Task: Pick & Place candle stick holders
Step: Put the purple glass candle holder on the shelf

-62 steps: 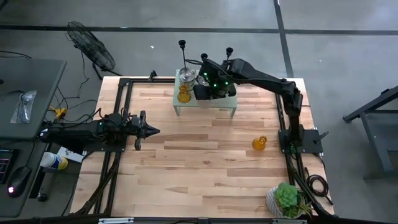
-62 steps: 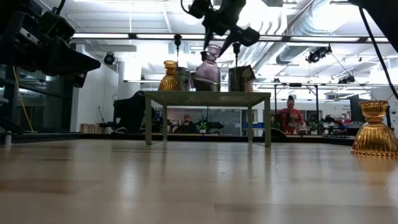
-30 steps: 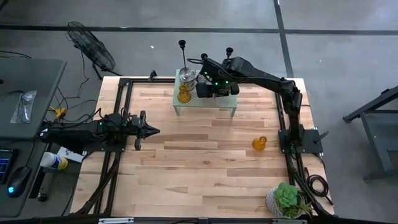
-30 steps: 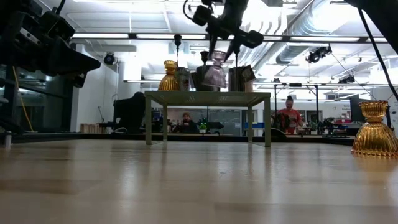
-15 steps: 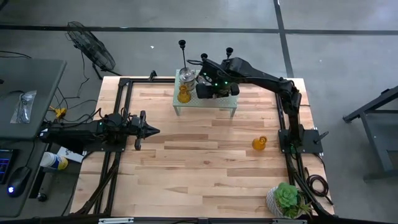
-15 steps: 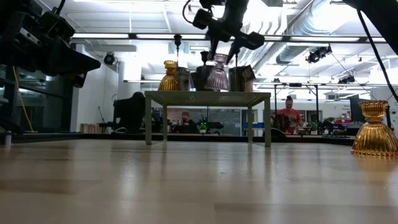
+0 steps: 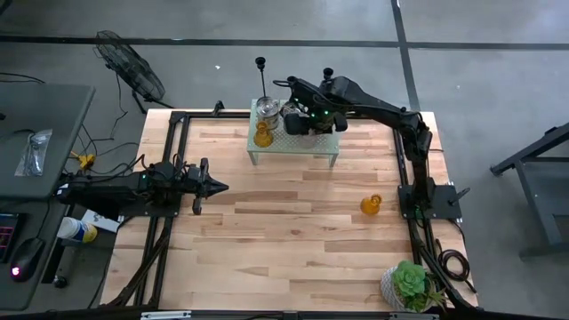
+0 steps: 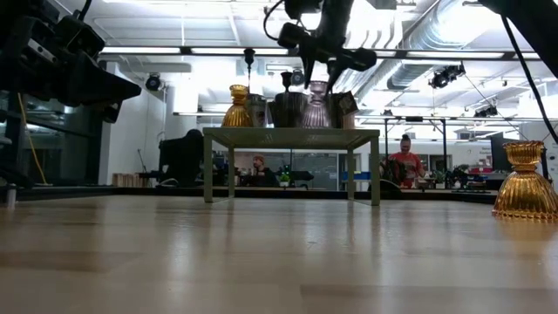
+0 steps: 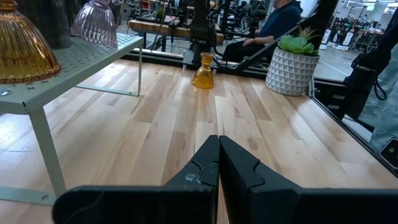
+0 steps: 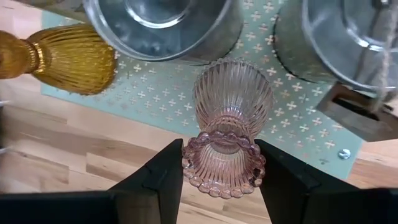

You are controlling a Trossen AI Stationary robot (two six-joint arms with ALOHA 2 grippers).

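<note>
Placement step: right claw [image 10: 219, 163] grasps pink glass holder [image 10: 229, 124] on green shelf [image 10: 155, 93], twelve o'clock; next, release cleanly. Left claw [image 9: 219, 163] clenched.

Pink ribbed glass holder [image 10: 231, 124], amber ribbed glass holder [image 10: 68, 57], pale green shelf [image 10: 298, 127] patterned with small crosses, light striped wood table [image 7: 293, 231], black candlesticks [image 7: 260, 67]

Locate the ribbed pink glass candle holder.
Ribbed pink glass candle holder: on the pale green perforated stand, between the right hand's fingers, beside two metal cups.
</note>
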